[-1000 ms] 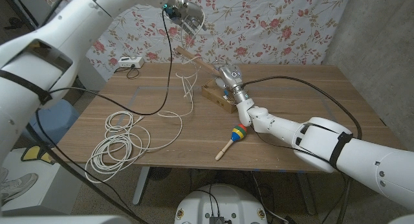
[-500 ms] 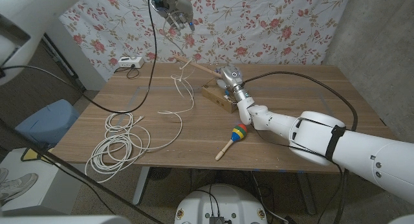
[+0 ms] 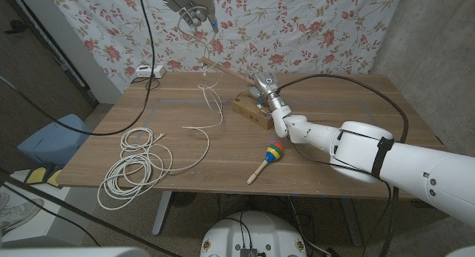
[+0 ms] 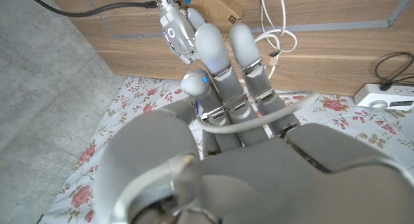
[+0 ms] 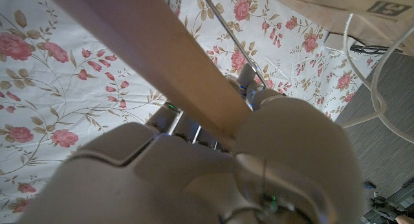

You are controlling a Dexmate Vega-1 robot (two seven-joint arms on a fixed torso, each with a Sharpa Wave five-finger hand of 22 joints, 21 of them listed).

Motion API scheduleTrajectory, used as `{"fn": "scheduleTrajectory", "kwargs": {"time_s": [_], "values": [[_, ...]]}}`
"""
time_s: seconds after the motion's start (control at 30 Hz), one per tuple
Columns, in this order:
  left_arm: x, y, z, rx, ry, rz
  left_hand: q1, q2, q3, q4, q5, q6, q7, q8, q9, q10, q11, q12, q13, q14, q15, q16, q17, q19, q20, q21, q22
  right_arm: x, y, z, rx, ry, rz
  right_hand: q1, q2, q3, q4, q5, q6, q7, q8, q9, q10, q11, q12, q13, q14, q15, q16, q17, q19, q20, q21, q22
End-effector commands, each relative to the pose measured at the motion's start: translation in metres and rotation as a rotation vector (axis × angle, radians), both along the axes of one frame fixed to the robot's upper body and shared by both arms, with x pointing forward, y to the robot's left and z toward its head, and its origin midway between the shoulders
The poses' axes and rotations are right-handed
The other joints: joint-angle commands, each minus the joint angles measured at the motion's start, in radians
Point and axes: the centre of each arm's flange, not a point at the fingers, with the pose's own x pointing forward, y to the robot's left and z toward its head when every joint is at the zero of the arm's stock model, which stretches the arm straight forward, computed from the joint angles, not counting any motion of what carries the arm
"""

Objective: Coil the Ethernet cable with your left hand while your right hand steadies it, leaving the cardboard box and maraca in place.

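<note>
Trailing from loose coils at the bench's [image 3: 349, 101] left front, the Ethernet cable [image 3: 137, 168] rose to the raised left hand [image 3: 194, 6], whose fingers [image 4: 213, 52] gripped it. The right hand [image 3: 264, 88] sat at the cardboard box [image 3: 249, 111]; its fingers' state was unclear. The maraca [image 3: 269, 157] lay nearby.

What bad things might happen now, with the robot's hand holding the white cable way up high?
1. The left hand holds the Ethernet cable lifted high; pulling further may drag the coiled part across the table.
2. The cable hangs near the cardboard box, where the right hand sits; a swing could nudge it.
3. The maraca lies loose and might roll if bumped.
</note>
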Motion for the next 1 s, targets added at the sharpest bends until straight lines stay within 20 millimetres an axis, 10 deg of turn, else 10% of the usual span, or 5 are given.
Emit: {"fn": "scheduleTrajectory", "kwargs": {"time_s": [0.03, 0.23, 0.37, 0.6, 1.0], "values": [[-0.017, -0.006, -0.036, -0.113, -0.101, -0.332, -0.022, -0.013, -0.019, -0.026, -0.011, 0.004, 0.071, -0.042, -0.017, -0.053, 0.043, -0.094, -0.119, 0.001, 0.007, 0.074, -0.066, 0.032, -0.024, 0.006, 0.011, 0.001, 0.007, 0.011, -0.007, 0.013, -0.011, -0.043, 0.046, 0.017, 0.012, 0.007, 0.008, 0.000, 0.004, 0.000, 0.001, -0.001, 0.006, 0.004, -0.002, -0.100, 0.004, 0.001, -0.004, -0.112, -0.001, 0.002], [-0.016, -0.014, -0.054, -0.058, -0.224, -0.366, 0.029, -0.061, -0.132, -0.181, -0.017, -0.093, 0.017, -0.122, -0.076, -0.282, -0.004, -0.266, -0.190, -0.019, -0.010, 0.185, -0.181, -0.108, -0.025, 0.042, 0.031, 0.000, 0.007, 0.014, 0.013, 0.003, -0.002, -0.043, 0.047, 0.017, 0.012, 0.008, 0.007, 0.000, 0.006, 0.003, 0.001, -0.002, 0.004, 0.001, -0.003, -0.100, 0.004, 0.001, -0.004, -0.112, -0.001, 0.002], [-0.009, -0.020, -0.069, 0.012, -0.215, -0.338, 0.164, -0.024, -0.108, -0.269, -0.016, -0.172, 0.003, -0.176, -0.111, -0.474, -0.006, -0.412, -0.244, -0.114, -0.022, 0.062, -0.320, -0.212, -0.016, 0.085, 0.027, -0.001, 0.002, 0.019, 0.045, -0.011, -0.001, -0.043, 0.047, 0.017, 0.012, 0.009, 0.008, -0.002, 0.005, -0.001, 0.000, -0.001, 0.005, 0.002, -0.003, -0.100, 0.004, 0.001, -0.003, -0.111, -0.001, 0.002], [0.017, -0.027, -0.096, 0.050, -0.128, -0.371, 0.302, -0.015, -0.037, -0.274, 0.002, -0.181, 0.007, -0.201, -0.143, -0.536, 0.009, -0.475, -0.297, -0.208, -0.028, -0.188, -0.419, -0.139, -0.083, 0.197, 0.022, -0.004, -0.003, 0.029, 0.073, -0.050, 0.006, -0.043, 0.047, 0.017, 0.012, 0.009, 0.008, -0.001, 0.006, -0.001, 0.000, -0.002, 0.005, 0.002, -0.003, -0.100, 0.005, 0.001, -0.003, -0.111, -0.002, 0.002], [0.053, -0.048, -0.133, 0.099, 0.046, -0.486, 0.329, -0.021, -0.039, -0.259, -0.009, -0.130, 0.016, -0.185, -0.160, -0.516, 0.018, -0.501, -0.327, -0.162, -0.026, -0.264, -0.416, -0.093, -0.089, 0.237, 0.018, -0.008, -0.012, 0.051, 0.131, -0.099, -0.003, -0.043, 0.047, 0.017, 0.011, 0.010, 0.008, -0.001, 0.008, -0.001, 0.003, -0.001, -0.002, -0.006, -0.003, -0.100, 0.005, 0.001, -0.003, -0.110, -0.003, 0.002]]}}
